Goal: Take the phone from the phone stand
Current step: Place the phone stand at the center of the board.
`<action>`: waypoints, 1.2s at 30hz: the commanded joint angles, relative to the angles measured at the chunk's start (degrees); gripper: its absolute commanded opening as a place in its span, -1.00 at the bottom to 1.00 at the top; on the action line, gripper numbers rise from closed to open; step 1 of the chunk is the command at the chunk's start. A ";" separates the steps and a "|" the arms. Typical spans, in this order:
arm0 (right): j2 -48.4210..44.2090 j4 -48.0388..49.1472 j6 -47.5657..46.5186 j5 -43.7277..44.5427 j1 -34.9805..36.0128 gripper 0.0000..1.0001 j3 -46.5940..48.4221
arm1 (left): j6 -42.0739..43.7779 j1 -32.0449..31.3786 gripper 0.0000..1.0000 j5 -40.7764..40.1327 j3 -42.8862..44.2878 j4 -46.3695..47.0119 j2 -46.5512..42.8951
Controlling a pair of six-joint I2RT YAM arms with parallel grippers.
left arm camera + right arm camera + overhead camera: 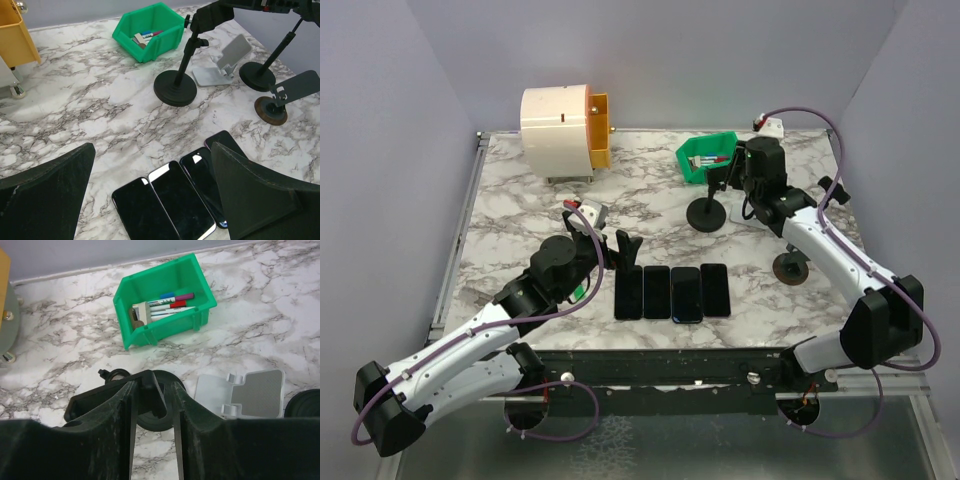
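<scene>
Inside the green bin (165,327) lie several markers (170,300) and a pale block (142,315) (what it is I cannot make out). Well left of the bin stands a white drum (555,130) with a yellow box on its side, its inside hidden.

Just nearer than the bin, the right gripper (151,385) has its fingers narrowly apart on either side of the black head of the phone stand (176,89). Whether they press on it, or whether a phone sits in it, I cannot tell. Nearer and right of the bin sits a white folding stand (250,395), and beside it a second black base (305,407) is cut off by the frame.

Well nearer than the bin, four phones (672,292) lie flat in a row close to the front edge of the table (520,200). The left gripper (153,145) hangs over them, spread wide and holding nothing. The phone stand's round black base stands on the marble between the bin and the phones.
</scene>
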 commanded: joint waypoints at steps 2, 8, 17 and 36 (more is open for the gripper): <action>-2.97 1.63 0.52 0.43 -0.40 -0.14 -0.01 | -0.08 0.33 0.98 1.54 1.02 0.46 -0.81; -3.48 0.81 0.82 -1.76 -0.40 -0.10 0.77 | 0.00 0.33 0.98 1.23 1.03 0.37 -1.05; -3.58 0.50 0.78 -3.70 -0.40 -0.11 0.69 | 0.01 0.33 0.98 1.23 1.02 0.44 -1.06; -5.08 -0.56 1.13 -6.67 -0.40 -0.02 1.27 | 0.10 0.33 0.98 0.01 0.98 0.28 -0.27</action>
